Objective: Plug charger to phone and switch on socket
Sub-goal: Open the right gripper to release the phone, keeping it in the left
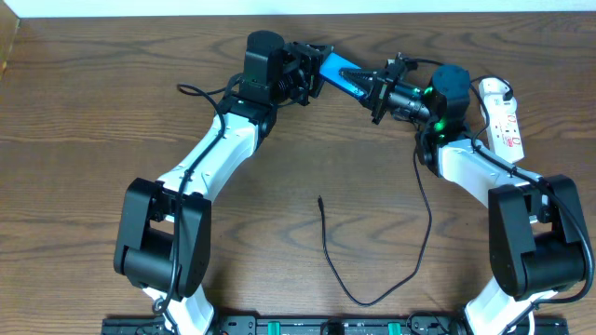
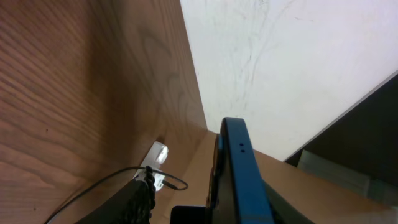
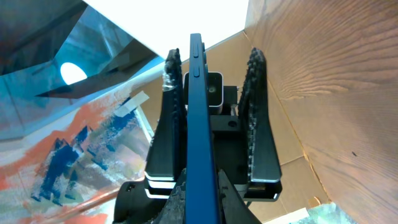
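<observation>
A piece of tan cardboard (image 1: pixel 6 46) is showing past the table's far left corner. The left arm is reaching up the table. The left gripper (image 1: pixel 315 70) is standing spread around one end of the phone (image 1: pixel 341 73). In the right wrist view its ridged fingers (image 3: pixel 258 118) are flanking the phone's blue edge, one close beside it and the other clearly apart.

The phone is being held near the table's far edge, between the two grippers, with its cyan back showing from above. The right gripper (image 1: pixel 373 87) is pinching the other end, its own fingertips (image 3: pixel 178 198) pressing against both faces. Between them, the two grippers are covering both ends of the phone.

Nearer the robot, the charger (image 1: pixel 328 256) is lying loose on the wood. Its plug tip (image 1: pixel 319 198) is resting in the middle of the table, well apart from the phone. The black cable is looping round and running up behind the right arm, where its other end is hidden. The socket (image 1: pixel 504 119) is lying at the far right, just beside the right arm, with red marks on its top.

The table (image 1: pixel 93 112) is showing dark brown wood grain. A white wall (image 1: pixel 466 7) is running along its far side, and a black rail (image 1: pixel 326 327) is running along the near edge.
</observation>
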### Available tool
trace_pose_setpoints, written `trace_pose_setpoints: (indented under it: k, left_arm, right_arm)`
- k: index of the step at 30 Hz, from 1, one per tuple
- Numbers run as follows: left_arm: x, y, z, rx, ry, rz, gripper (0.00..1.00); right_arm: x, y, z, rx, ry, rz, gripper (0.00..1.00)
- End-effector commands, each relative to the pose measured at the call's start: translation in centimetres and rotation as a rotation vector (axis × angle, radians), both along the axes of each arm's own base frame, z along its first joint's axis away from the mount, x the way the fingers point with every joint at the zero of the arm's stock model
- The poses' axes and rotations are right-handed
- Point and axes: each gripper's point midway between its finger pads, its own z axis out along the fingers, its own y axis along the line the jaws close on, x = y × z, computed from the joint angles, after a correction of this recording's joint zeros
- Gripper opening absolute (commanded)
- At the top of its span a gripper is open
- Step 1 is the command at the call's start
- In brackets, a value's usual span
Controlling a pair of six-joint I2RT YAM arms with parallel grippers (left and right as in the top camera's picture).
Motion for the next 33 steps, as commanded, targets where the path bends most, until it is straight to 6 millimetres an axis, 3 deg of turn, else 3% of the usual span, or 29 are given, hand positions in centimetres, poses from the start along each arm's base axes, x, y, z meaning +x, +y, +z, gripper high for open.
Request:
trace_pose_setpoints:
  k: [1, 4, 7, 15, 23, 26, 33]
  left_arm:
    - [0.2, 0.0, 0.0, -0.005, 0.006, 0.009, 0.46]
    - [0.2, 0.0, 0.0, -0.013, 0.013, 0.012, 0.47]
    - [0.2, 0.0, 0.0, -0.013, 0.013, 0.012, 0.37]
    - [0.2, 0.0, 0.0, -0.012, 0.013, 0.013, 0.33]
    - [0.2, 0.0, 0.0, -0.012, 0.012, 0.013, 0.19]
    - [0.2, 0.0, 0.0, -0.012, 0.012, 0.013, 0.08]
    - [0.2, 0.0, 0.0, -0.012, 0.012, 0.012, 0.07]
  right_arm:
    - [-1.3, 1.4, 1.3, -0.003, -0.055, 0.086, 0.01]
    - [-1.4, 1.7, 1.1, -0.005, -0.046, 0.093, 0.01]
    - [-1.5, 1.8, 1.0, -0.012, -0.059, 0.098, 0.01]
    - [-1.9, 2.1, 0.8, -0.018, -0.057, 0.115, 0.01]
    - [-2.3, 2.8, 0.8, -0.019, -0.059, 0.131, 0.01]
    - [-2.4, 2.9, 0.8, -0.019, -0.057, 0.134, 0.01]
    - [-2.4, 2.9, 0.8, -0.019, -0.057, 0.136, 0.01]
